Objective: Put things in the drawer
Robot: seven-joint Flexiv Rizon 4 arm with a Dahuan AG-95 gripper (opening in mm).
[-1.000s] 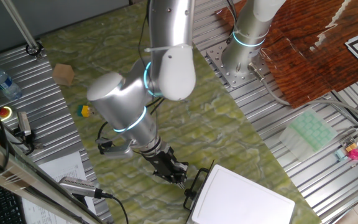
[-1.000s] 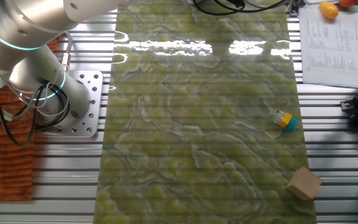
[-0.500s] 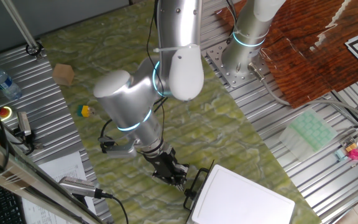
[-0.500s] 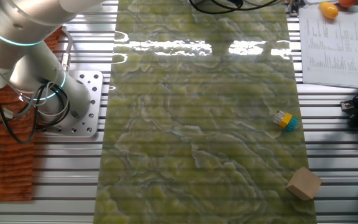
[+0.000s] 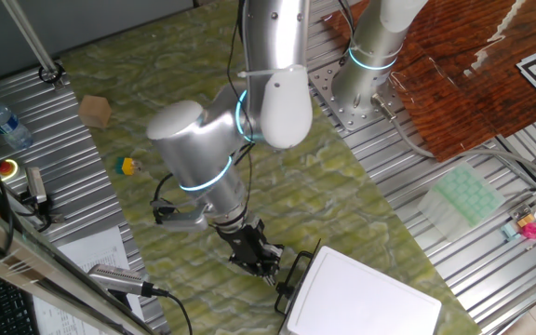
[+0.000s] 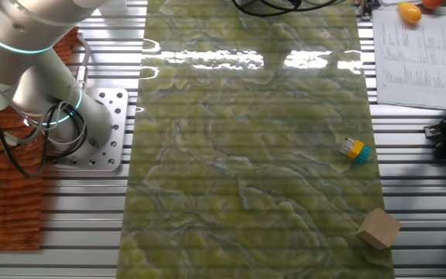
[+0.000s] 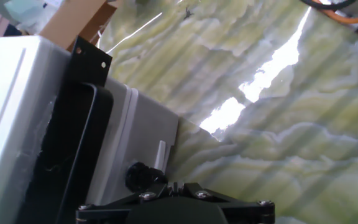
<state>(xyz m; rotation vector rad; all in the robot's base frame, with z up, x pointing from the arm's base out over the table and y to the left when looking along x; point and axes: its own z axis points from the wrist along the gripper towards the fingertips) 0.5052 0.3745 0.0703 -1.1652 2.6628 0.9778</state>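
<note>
The white box unit (image 5: 366,293) stands at the near edge of the mat, and its drawer looks closed. The black wire loop handle (image 5: 293,277) on the drawer faces my gripper (image 5: 261,261), which sits low just left of it. In the hand view the drawer front (image 7: 143,134) and handle (image 7: 82,146) fill the left side. A small black stubby piece (image 7: 143,176) sits right ahead of my gripper (image 7: 176,186), whose fingers look pressed together. A tan-brown cube (image 5: 95,111) lies far off on the mat and also shows in the other fixed view (image 6: 378,228).
A small yellow and blue item (image 5: 126,166) lies on the green mat (image 5: 156,102), and it shows in the other fixed view (image 6: 355,149) too. A water bottle (image 5: 3,121), papers (image 5: 91,256) and a metal tool (image 5: 124,279) lie on the ribbed table at the left. The arm's base (image 5: 370,56) stands at the back.
The arm's elbow and upper links have shifted a little to the right. The gripper has stayed by the handle, and the loose items have not moved.
</note>
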